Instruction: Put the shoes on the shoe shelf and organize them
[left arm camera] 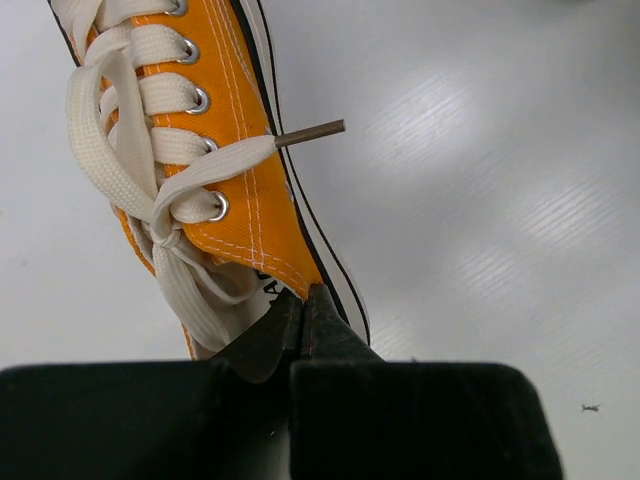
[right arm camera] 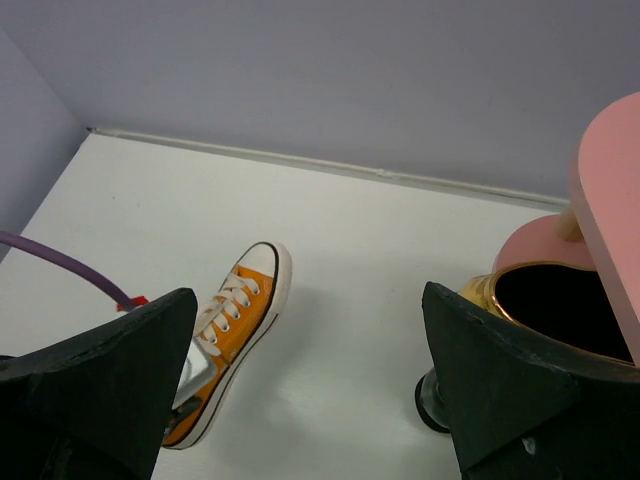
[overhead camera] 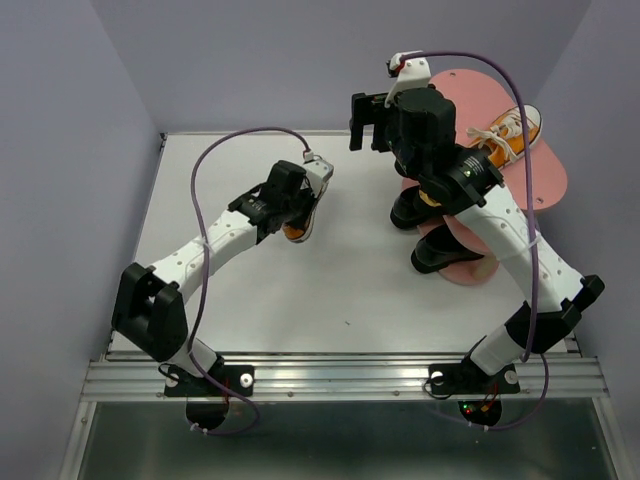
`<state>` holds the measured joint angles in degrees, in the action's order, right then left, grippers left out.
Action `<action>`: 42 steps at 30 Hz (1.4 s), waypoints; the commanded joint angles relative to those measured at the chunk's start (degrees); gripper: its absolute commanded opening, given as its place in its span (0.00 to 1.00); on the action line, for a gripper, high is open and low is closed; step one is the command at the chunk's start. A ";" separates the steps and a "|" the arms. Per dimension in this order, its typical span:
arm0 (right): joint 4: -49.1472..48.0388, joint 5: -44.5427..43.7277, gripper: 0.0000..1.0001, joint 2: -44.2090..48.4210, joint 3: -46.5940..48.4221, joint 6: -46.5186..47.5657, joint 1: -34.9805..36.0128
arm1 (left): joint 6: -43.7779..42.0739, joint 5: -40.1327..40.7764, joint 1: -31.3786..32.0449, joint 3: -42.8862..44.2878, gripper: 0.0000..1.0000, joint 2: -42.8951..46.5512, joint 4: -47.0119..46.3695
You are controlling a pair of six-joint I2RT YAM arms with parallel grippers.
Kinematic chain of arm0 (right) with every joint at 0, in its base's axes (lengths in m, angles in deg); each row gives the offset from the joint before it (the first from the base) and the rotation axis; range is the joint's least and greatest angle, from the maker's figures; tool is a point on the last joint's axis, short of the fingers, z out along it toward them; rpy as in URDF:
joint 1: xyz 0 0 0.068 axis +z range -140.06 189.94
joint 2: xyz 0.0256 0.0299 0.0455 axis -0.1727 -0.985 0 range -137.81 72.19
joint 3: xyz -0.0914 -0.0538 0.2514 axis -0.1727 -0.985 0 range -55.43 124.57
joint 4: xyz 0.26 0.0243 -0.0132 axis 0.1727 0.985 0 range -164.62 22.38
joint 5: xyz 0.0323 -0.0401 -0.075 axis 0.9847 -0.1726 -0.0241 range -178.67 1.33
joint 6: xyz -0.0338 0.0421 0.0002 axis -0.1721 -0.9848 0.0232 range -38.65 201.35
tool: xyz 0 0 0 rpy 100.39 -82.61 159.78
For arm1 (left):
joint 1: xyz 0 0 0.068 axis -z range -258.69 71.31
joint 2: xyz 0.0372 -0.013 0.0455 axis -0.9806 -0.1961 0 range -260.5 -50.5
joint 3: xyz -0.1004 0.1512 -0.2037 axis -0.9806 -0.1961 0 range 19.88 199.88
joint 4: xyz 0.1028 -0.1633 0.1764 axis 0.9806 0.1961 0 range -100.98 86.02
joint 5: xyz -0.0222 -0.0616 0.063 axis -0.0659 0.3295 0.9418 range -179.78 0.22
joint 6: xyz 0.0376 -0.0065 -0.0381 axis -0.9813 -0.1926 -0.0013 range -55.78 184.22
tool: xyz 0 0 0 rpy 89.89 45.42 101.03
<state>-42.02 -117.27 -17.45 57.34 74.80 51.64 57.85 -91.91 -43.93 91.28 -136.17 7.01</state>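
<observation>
Lavender walls (overhead camera: 60, 150) close in a white table (overhead camera: 350, 300), and the pink shoe shelf (overhead camera: 548, 180) stands at the upper right of the overhead view, its oval boards stacked.

My right arm (overhead camera: 510, 230) rises from its base at the lower right, bends at an elbow by the right edge, and slants up and left across the shelf, with the wrist at top centre. My left arm (overhead camera: 210, 245) folds at the lower left and stretches up and right to mid-table.

Two black dress shoes (overhead camera: 445, 255) sit at the shelf's lower-left end, partly under my right forearm. One orange sneaker (overhead camera: 298, 228) lies at mid-table, toe toward the back wall. A second orange sneaker (overhead camera: 512, 135) rests on the top board. My right wrist view shows a gold loafer (right arm camera: 480, 293) tucked under the pink upper board at the right edge.

My right gripper (right arm camera: 310, 400) is spread wide with nothing between its fingers, high above the table.

My left gripper (left arm camera: 303, 320) is pinched tight on the heel collar of the mid-table sneaker. Its fingers (left arm camera: 330, 325) meet on the orange canvas. Whether that sole touches the table, I cannot tell.
</observation>
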 commanded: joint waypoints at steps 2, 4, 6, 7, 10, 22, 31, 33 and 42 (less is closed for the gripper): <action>-1.31 0.04 1.00 2.28 -0.18 -0.75 0.06 | 0.57 3.10 -0.05 -5.12 0.00 -0.81 -10.61; -1.31 0.04 1.00 2.54 -0.44 -0.75 0.06 | 2.23 2.84 0.04 -7.32 0.14 -1.96 -12.72; -1.22 0.04 1.00 2.55 -0.53 -0.66 0.06 | 2.94 2.75 0.13 -8.20 0.22 -2.92 -13.08; -1.31 0.04 1.00 2.63 -0.71 -0.66 0.06 | 3.73 2.66 0.13 -8.38 0.28 -3.01 -13.08; -1.22 -0.14 1.00 2.81 -0.89 -0.57 0.06 | 4.61 3.10 0.22 -8.55 0.86 -1.35 -12.73; -1.57 0.56 1.00 3.78 -2.03 -1.01 0.06 | 22.62 15.92 0.22 -18.47 0.99 13.68 -11.32; -2.01 1.44 1.00 4.83 -3.61 -1.63 0.06 | 27.99 10.04 0.22 -24.19 0.99 11.05 -12.98; -1.93 1.27 1.00 4.92 -3.70 -1.63 0.06 | 28.43 11.88 0.22 -25.25 0.99 10.70 -13.95; -2.01 1.71 1.00 5.62 -3.87 -1.80 0.06 | 26.94 12.77 0.22 -24.73 0.99 4.82 -17.11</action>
<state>-42.04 -116.42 -14.37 53.45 73.51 51.64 84.86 -79.69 -43.90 65.97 -129.74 -6.17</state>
